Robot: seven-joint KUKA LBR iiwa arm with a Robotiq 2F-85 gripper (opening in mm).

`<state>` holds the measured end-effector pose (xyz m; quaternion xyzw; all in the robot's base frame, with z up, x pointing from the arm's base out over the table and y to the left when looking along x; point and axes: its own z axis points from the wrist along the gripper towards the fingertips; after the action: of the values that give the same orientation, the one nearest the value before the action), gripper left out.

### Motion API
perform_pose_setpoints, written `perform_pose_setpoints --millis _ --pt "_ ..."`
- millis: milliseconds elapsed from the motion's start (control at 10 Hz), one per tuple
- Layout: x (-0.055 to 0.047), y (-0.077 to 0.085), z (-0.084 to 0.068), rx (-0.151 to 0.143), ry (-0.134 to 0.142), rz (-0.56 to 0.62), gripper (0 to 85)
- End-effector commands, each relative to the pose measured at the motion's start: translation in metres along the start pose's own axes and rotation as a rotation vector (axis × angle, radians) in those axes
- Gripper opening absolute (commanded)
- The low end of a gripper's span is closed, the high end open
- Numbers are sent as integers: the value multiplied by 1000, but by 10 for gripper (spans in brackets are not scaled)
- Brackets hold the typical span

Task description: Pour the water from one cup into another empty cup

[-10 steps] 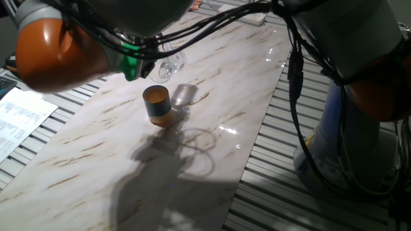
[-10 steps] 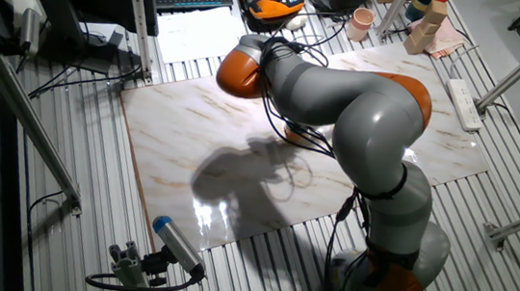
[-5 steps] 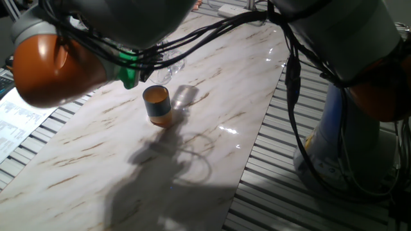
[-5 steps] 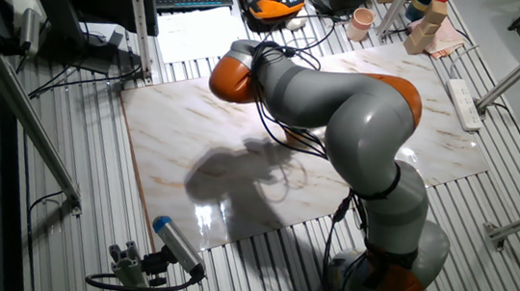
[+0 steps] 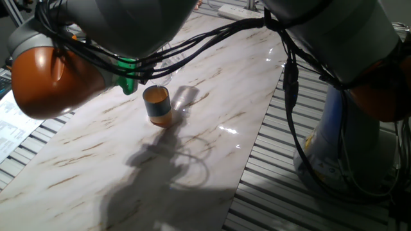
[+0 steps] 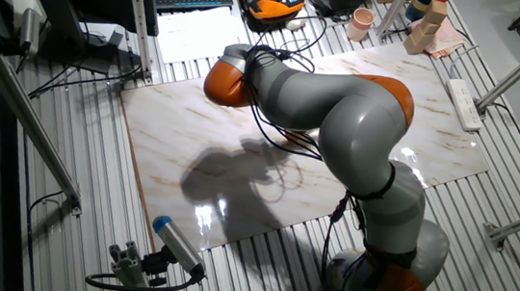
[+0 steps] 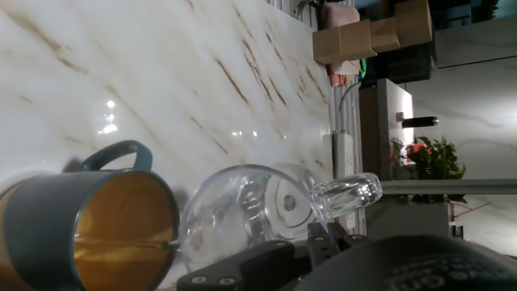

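A: Nearest the hand camera, what has the pincer (image 7: 323, 242) got?

B: The glass cup (image 7: 258, 212). It is clamped on the glass, which lies tipped right over on its side, mouth turned toward the teal cup (image 7: 93, 222), handle sticking out away from it. How wide the jaws stand beyond that grip I cannot tell; only dark finger parts show along the lower edge.

A: And against the teal cup?

B: In the hand view the glass's rim is just beside the teal cup's orange mouth, seemingly at its lip. From one fixed view the teal cup (image 5: 157, 104) stands upright on the marble desk (image 5: 212, 128), and the glass (image 5: 162, 70) hangs above and just behind it, mostly hidden by cables and the arm (image 5: 54, 70).

A: What has changed in the last second?

B: The orange wrist joint has rolled further and sunk a little toward the teal cup, and the glass has gone from clearly visible beside that cup to tucked under the cables. That reads as the tilt deepening. The teal cup has not shifted.

A: So the pour is under way?

B: I judge it so, near full tilt. The water itself I cannot make out, neither in the glass nor in the orange interior, so how much has crossed is unknown.

A: Farther off?

B: Beyond the teal cup the desk runs bare of other things, to a power strip (image 5: 241, 9) at the far edge. The other fixed view hides both cups behind the arm (image 6: 343, 96); a pinkish cup (image 6: 361, 23) sits well away.
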<state>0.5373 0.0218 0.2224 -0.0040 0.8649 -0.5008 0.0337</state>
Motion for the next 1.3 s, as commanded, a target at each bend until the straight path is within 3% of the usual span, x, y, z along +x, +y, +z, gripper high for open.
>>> perform_pose_setpoints --millis 0,1200 --pt "0 1 0 -1 0 1 0" --pt "-2 2 -3 30 6 8 0"
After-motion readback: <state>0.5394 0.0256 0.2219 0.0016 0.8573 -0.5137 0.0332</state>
